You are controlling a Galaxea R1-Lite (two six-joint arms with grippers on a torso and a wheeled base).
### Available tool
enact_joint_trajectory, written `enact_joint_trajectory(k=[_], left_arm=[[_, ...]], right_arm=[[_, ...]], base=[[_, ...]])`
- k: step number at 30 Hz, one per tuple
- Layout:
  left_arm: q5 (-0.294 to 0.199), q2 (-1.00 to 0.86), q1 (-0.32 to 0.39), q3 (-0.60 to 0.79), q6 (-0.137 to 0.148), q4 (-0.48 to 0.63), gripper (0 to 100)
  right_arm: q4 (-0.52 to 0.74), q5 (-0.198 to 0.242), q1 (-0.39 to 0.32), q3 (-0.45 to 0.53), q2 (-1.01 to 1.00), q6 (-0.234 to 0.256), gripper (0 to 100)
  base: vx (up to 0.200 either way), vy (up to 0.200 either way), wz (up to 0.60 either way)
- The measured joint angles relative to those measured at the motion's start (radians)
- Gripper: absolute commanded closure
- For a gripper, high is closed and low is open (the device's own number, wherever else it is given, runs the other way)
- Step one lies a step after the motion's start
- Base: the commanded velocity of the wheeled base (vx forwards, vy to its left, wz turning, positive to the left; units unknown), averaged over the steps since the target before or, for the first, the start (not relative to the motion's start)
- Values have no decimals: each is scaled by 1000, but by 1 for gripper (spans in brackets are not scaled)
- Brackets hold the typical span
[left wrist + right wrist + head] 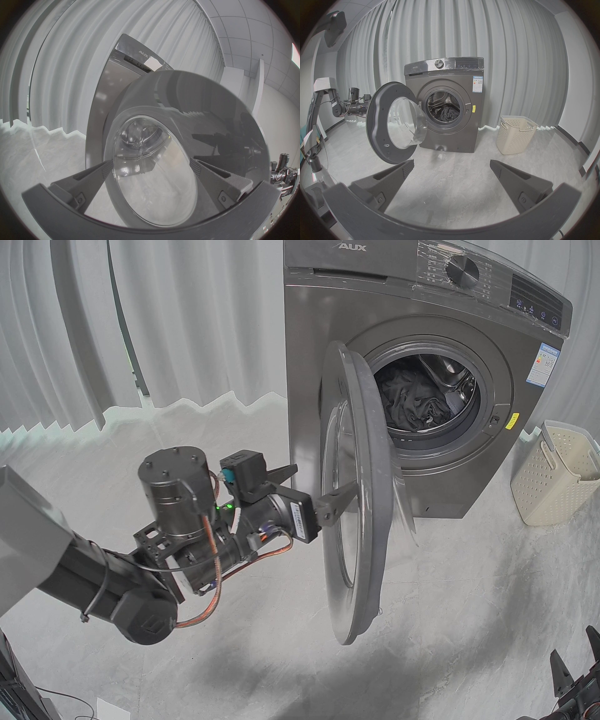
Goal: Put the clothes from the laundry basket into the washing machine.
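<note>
The washing machine (437,396) stands at about 1 o'clock in the head view, on the grey floor (475,615) before pale curtains (187,315). Its round door (359,490) is swung wide open and shows nearly edge-on to the head camera. Dark clothes (412,399) lie bunched inside the drum, toward its 9 o'clock side. The cream laundry basket (556,474) sits on the floor at 3 o'clock from the machine, near it but apart.

The left gripper (312,485) is held level at 9 o'clock from the door, facing the door's glossy outer side. Its jaws stand apart. The fingertip (342,495) nearer the door seems to touch the rim, though the angle leaves that unsure. In the left wrist view, the gripper (150,162) points at the door's glass window (153,168).

The right gripper (578,655) is at 5 o'clock in the head view, well apart from machine and basket. Its jaws are spread with nothing between them.
</note>
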Motion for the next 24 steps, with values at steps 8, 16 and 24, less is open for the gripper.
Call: enact_joint_trajectory(k=[8, 16, 24], left_arm=[[21, 87, -7, -116, -31, 1, 0], [57, 173, -46, -301, -94, 24, 0], [63, 293, -98, -483, -112, 57, 0]], right_arm=[[0, 0, 0, 0, 0, 0, 0], [0, 0, 0, 0, 0, 0, 0], [0, 0, 0, 0, 0, 0, 0]], base=[[0, 0, 0], [0, 0, 0], [0, 0, 0]])
